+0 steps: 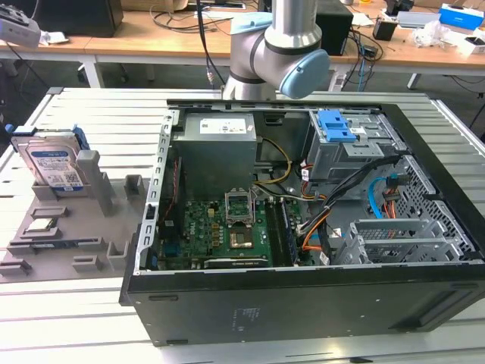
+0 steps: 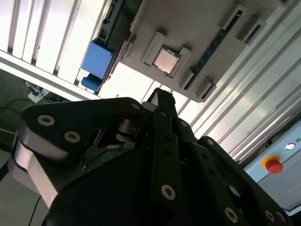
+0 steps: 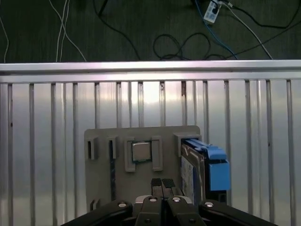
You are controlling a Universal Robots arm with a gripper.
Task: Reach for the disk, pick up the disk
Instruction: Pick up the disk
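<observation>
The disk (image 1: 51,163) is a silver hard drive with a white-and-blue label in a blue bracket. It stands on edge in a slot of the grey holder plate (image 1: 76,227) at the exterior view's left. In the first wrist view the disk (image 3: 194,169) appears edge-on with its blue bracket, and my gripper (image 3: 162,184) hangs well above the plate, its two fingertips pressed together with nothing between them. It sits over the plate's near edge, between the chip and the disk. In the second wrist view the gripper (image 2: 161,97) points at the plate, and the disk's blue bracket (image 2: 96,60) lies off to one side.
A small square processor chip (image 1: 42,225) rests in a pocket of the same plate. An open computer case (image 1: 303,197) with motherboard, cables and a blue-latched drive cage (image 1: 337,125) takes up the slatted table's middle and right. The arm's joints (image 1: 280,53) rise behind it.
</observation>
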